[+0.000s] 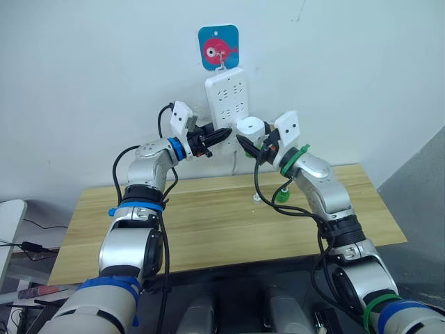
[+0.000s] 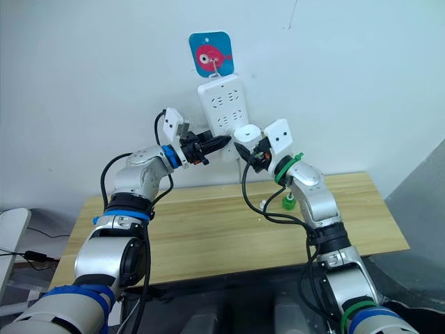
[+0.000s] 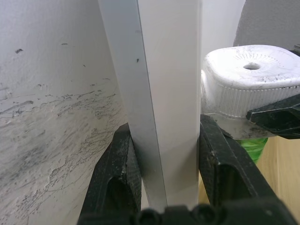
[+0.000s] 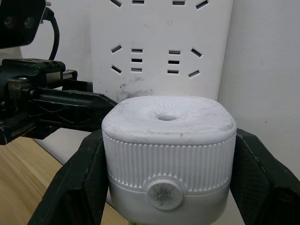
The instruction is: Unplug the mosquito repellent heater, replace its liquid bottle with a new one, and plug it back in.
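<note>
Right hand (image 4: 166, 187) opens around the mosquito repellent heater (image 4: 168, 140) just before the power strip (image 1: 228, 97). Left hand (image 3: 164, 173) clamps the strip's lower edge, beside the heater. No legible labels.

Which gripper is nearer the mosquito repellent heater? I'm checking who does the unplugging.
Right. The right gripper is opening around the mosquito repellent heater, a finger on each side. The left gripper clamps the edge of the power strip beside it.
</note>
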